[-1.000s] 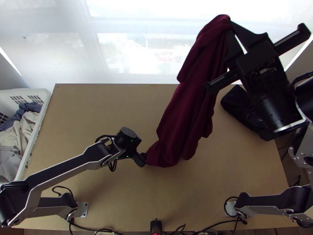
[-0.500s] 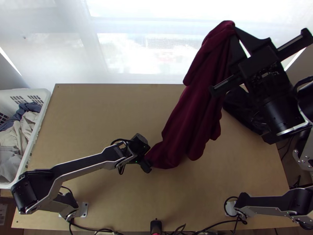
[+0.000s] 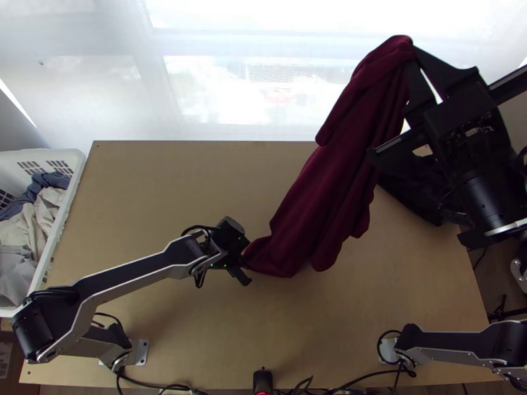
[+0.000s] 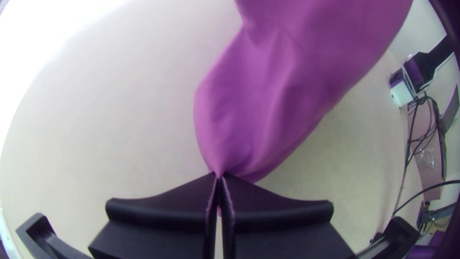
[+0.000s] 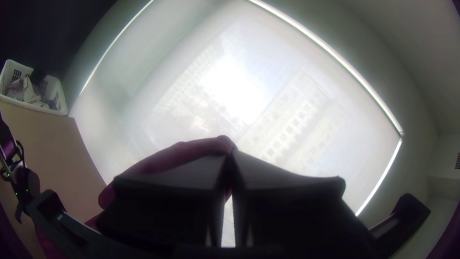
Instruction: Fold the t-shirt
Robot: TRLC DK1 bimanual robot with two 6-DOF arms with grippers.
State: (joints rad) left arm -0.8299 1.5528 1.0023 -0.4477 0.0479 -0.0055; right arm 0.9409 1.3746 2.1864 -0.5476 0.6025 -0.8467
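A dark red t-shirt [image 3: 329, 171] is stretched slantwise, bunched lengthwise, between my two grippers. Its upper end hangs high at the far right from my right gripper [image 3: 411, 51]. Down near the table's middle, my left gripper [image 3: 244, 263] pinches the lower end. In the left wrist view the cloth [image 4: 287, 81] looks purple and gathers to a point at my left gripper [image 4: 219, 178], closed on it. In the right wrist view my right gripper [image 5: 231, 152] is closed on a bunched part of the shirt [image 5: 177, 152]. Which parts of the shirt are gripped, I cannot tell.
A white basket [image 3: 74, 191] with clothes stands at the table's left edge. A black object [image 3: 415, 191] lies at the table's far right, under the right arm. Cables [image 3: 309, 388] run along the near edge of the wooden table [image 3: 165, 178]. A window is behind.
My right gripper has moved to the right with its end of the shirt. My left gripper moved lower and closed on the lower end.
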